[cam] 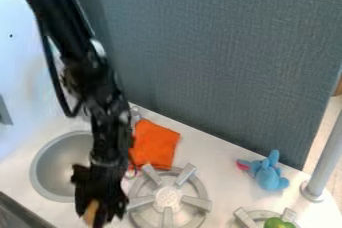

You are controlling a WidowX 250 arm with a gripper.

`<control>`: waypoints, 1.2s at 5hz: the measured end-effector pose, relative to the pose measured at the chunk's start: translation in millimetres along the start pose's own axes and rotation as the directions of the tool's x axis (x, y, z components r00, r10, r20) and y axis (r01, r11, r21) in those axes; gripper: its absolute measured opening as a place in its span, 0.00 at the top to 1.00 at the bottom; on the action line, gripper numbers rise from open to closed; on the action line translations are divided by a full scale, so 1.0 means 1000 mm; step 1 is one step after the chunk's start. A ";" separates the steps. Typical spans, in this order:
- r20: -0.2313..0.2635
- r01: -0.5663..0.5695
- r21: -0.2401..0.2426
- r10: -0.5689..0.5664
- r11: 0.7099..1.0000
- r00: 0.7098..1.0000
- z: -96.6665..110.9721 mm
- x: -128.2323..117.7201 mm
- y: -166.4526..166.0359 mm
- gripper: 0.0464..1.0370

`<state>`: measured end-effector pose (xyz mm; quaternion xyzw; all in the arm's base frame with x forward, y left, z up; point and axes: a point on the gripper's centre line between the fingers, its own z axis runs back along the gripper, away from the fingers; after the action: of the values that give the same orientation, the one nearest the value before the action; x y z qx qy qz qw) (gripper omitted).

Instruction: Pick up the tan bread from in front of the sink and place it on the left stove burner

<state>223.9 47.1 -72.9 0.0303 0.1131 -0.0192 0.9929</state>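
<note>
The black gripper (99, 213) hangs low at the bottom left of the camera view, between the round metal sink (48, 174) and a grey stove burner (168, 198). A tan-brown object (91, 212) shows at its fingers; whether it is gripped is hard to tell. An orange cloth (154, 143) lies on the counter just right of the arm, behind the burner. Farther right, a blue stuffed toy (269, 174) with a pink part sits by the partition.
A second burner (250, 219) with a green object (276, 223) on it is at the bottom right. A grey pole (324, 159) stands at the right edge. The tall grey partition (220, 62) borders the counter behind.
</note>
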 end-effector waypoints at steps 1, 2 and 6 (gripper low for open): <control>0.132 0.065 -0.068 -0.055 0.996 0.990 0.043 0.008 -0.011 0.45; 0.177 0.063 -0.079 -0.048 0.995 0.983 0.061 0.020 -0.011 0.45; -0.012 0.116 -0.082 -0.118 0.990 0.993 0.008 0.084 -0.054 0.45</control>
<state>305.1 -9.7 -87.5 -0.0165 0.1239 -0.0725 0.9895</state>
